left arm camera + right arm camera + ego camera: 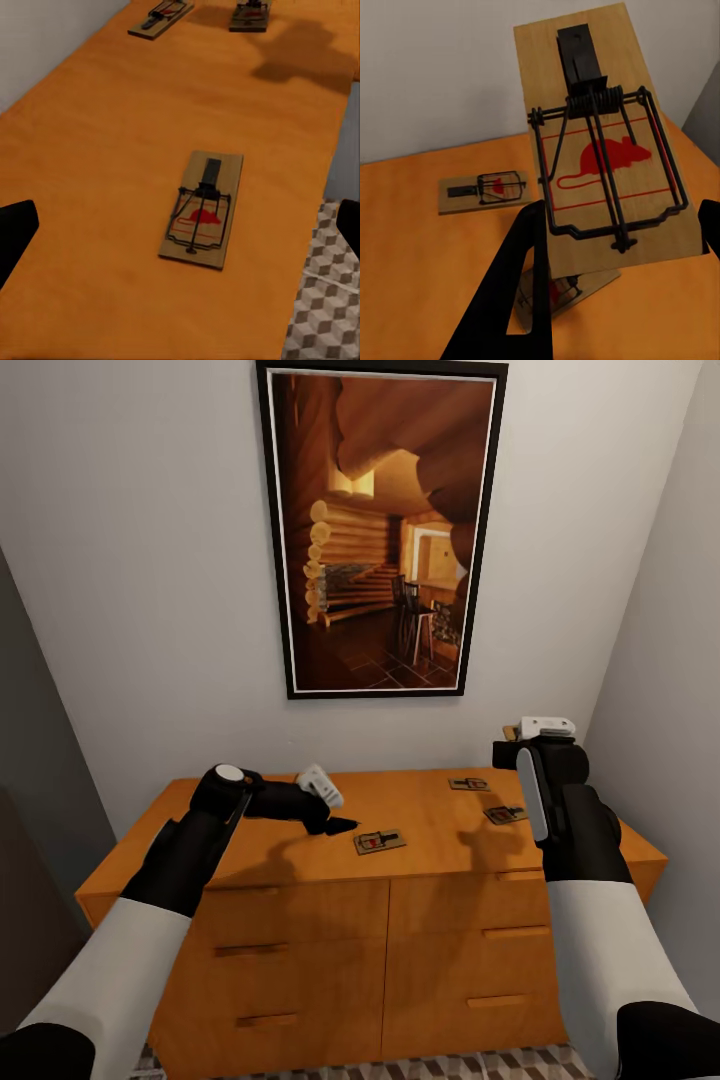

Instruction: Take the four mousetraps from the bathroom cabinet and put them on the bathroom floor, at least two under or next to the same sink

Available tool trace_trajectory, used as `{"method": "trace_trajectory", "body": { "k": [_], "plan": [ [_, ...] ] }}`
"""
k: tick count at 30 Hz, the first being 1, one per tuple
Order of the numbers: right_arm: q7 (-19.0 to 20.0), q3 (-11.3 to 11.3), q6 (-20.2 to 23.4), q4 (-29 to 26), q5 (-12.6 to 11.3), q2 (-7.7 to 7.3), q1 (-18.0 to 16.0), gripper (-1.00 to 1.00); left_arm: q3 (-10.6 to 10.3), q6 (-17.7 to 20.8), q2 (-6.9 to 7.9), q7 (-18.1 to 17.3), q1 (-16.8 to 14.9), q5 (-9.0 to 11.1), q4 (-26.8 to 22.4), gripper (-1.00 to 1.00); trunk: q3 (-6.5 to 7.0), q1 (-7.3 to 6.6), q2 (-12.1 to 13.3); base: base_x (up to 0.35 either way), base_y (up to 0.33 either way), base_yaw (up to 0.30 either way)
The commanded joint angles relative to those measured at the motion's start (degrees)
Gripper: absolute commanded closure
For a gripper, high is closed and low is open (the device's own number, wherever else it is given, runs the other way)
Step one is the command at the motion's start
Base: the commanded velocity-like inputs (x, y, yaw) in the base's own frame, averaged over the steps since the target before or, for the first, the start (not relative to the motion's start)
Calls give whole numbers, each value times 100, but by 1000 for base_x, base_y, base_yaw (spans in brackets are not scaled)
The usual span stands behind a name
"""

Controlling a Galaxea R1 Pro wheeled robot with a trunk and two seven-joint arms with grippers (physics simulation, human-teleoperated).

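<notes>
The robot faces the cabinet (300, 850), a low orange-brown chest standing against a white wall beneath a framed picture (380, 525), with a strip of the patterned bathroom floor (480, 1066) visible at its foot. Three mousetraps lie flat on the cabinet top: the nearest trap (379, 842) sits close to the front edge, and two further traps, the rear trap (469, 784) and the right trap (505, 814), lie toward the right end. The left gripper (335, 825) hovers just above the top with its fingers spread and nothing between them; the nearest trap lies directly ahead of it, to its right, a short reach away. In the left wrist view this trap (201, 210) lies between the two dark fingertips (15, 225), its long axis running roughly along the line of approach, so that the fingers would close across its short width. The right gripper (538, 745) is raised above the right end of the cabinet and is clamped on a fourth trap, the held trap (604, 150), gripped by its lower edge and lifted clear of the top. The left arm is judged the nearer to the front trap, the right being already loaded.
</notes>
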Motion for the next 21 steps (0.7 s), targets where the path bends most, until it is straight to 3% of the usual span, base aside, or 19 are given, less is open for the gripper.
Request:
{"method": "trace_trajectory", "body": {
  "k": [1, 4, 10, 21],
  "plan": [
    [-2, -7, 24, -4, 12, 5, -7, 100, 37, 59, -52, 207, -5, -21, 74, -100, -7, 0, -4, 0, 0, -79],
    [-13, -12, 24, -4, 23, 5, -6, 100, 164, 109, -202, 503, -5, -15, 297, -100, -7, 0, -4, 0, 0, -131],
    [-22, -18, 24, -4, 31, 5, -3, 100, 489, 179, -513, 704, -5, -17, 596, -100, -7, 0, -4, 0, 0, -135],
    [-24, -16, 24, -4, 28, 5, -5, 100, 591, 193, -629, 746, -5, -12, 663, -100, -7, 0, -4, 0, 0, -18]
  ]
}}
